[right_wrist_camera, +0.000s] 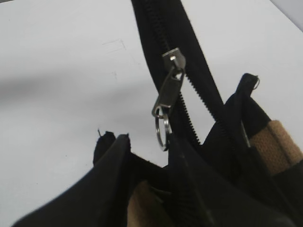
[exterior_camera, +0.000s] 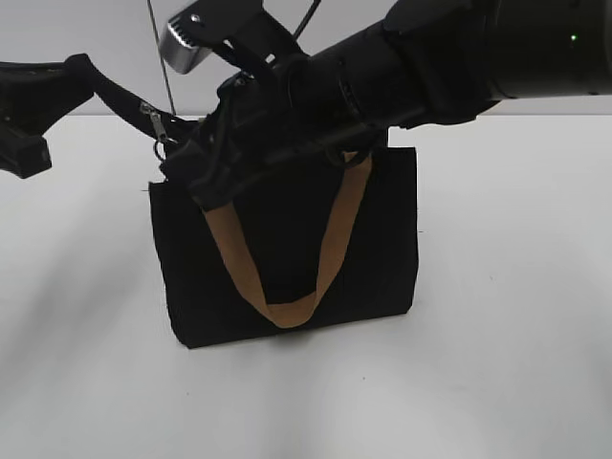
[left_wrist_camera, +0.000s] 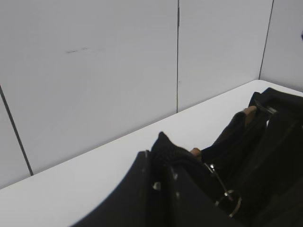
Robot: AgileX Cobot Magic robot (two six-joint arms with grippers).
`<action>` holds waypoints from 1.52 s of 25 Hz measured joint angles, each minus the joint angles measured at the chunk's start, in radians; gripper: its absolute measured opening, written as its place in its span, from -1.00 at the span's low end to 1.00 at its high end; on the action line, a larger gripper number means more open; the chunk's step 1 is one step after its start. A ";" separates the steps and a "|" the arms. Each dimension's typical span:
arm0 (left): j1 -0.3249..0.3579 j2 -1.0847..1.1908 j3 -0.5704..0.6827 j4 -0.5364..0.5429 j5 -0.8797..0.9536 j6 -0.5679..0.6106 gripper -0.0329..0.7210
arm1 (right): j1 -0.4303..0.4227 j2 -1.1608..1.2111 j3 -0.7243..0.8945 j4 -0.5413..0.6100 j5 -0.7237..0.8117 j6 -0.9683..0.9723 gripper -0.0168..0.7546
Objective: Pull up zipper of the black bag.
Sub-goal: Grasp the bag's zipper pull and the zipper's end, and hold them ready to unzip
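The black bag (exterior_camera: 287,258) stands upright on the white table, one tan handle hanging down its front. My left gripper (exterior_camera: 78,73) is shut on the free end of the bag's black zip tape (left_wrist_camera: 163,146) and holds it stretched up and to the left. The silver zipper pull (exterior_camera: 153,120) sits on that stretched tape, with a ring hanging below it (right_wrist_camera: 162,130). The pull itself shows clearly in the right wrist view (right_wrist_camera: 168,87). My right gripper (right_wrist_camera: 149,158) is open at the bag's top left corner. Its fingers straddle the bag's edge just below the ring without holding the pull.
The white table (exterior_camera: 516,363) runs all round the bag. A grey panelled wall (left_wrist_camera: 94,71) stands behind the table. The second tan handle (right_wrist_camera: 284,146) lies on the bag's far side. My right arm (exterior_camera: 430,57) crosses above the bag from the upper right.
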State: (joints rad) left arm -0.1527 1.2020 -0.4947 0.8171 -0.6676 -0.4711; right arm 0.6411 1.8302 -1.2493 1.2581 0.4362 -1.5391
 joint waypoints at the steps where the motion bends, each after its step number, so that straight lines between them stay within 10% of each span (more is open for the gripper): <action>1: 0.000 0.000 0.000 0.000 0.000 0.000 -0.83 | 0.000 0.000 0.000 0.003 0.002 0.000 -0.35; 28: 0.000 0.000 0.000 0.000 0.000 0.000 -0.83 | 0.023 0.016 0.000 0.099 -0.077 0.036 -0.36; 38: 0.000 0.000 0.000 0.000 0.000 0.000 -0.83 | 0.023 0.015 0.000 0.101 -0.081 0.094 -0.96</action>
State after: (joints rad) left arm -0.1527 1.2020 -0.4947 0.8171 -0.6672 -0.4711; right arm 0.6644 1.8455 -1.2493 1.3589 0.3548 -1.4446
